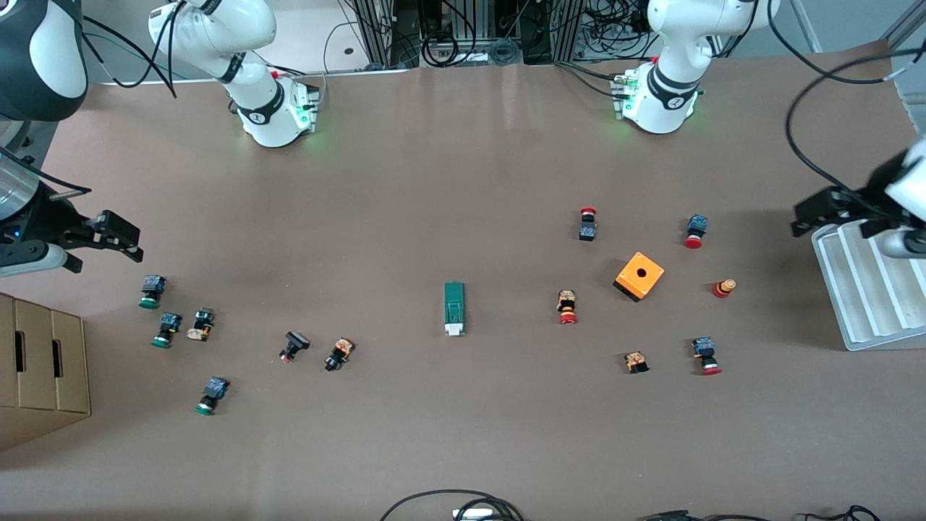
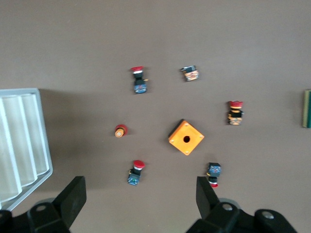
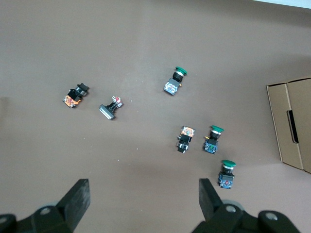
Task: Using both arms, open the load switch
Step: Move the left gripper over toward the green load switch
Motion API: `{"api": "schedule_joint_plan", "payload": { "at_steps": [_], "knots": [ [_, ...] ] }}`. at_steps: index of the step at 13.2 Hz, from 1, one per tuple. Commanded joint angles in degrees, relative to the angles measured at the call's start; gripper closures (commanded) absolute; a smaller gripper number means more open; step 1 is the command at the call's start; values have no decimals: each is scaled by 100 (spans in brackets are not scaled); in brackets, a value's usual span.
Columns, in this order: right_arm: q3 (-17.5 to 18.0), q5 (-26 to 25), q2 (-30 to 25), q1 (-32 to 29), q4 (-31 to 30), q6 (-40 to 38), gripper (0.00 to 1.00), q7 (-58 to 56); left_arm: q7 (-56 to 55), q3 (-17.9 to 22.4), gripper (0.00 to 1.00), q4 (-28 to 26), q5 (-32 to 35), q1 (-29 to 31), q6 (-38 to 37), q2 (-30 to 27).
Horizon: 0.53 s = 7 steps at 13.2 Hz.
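Currently, step: approach not begun, both arms waiting apart.
Left gripper [image 1: 832,213]: released, empty, over the white tray [image 1: 861,304] at its end of the table.
Right gripper [image 1: 108,239]: released, empty, above the green-capped buttons [image 1: 153,291].
Load switch [image 1: 453,308]: mid-table, untouched, white tab nearer the front camera.
Next: both grippers converge, one steadying the body, one taking the tab.

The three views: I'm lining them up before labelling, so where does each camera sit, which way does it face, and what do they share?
Front view: high across the table, facing both bases; load switch mid-table, both arms waiting.
Left wrist view: looks down past the open left gripper at the orange cube.
Right wrist view: looks down past the open right gripper at the cardboard box.
Shared: the cube and box also show in the front view.
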Motion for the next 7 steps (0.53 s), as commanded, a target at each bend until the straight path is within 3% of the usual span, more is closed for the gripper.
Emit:
{"api": "schedule_joint_plan", "payload": {
  "at_steps": [1, 5, 7],
  "knots": [
    [-4, -91, 16, 24, 99, -29, 0, 77, 36, -187, 0, 109, -188, 19, 11, -95],
    [40, -91, 8, 24, 108, -38, 0, 77, -691, -968, 0, 74, -14, 1, 669, -323],
    [40, -91, -1, 24, 108, -38, 0, 77, -1209, -1084, 0, -75, 39, -418, 1135, -411]
  ]
}}
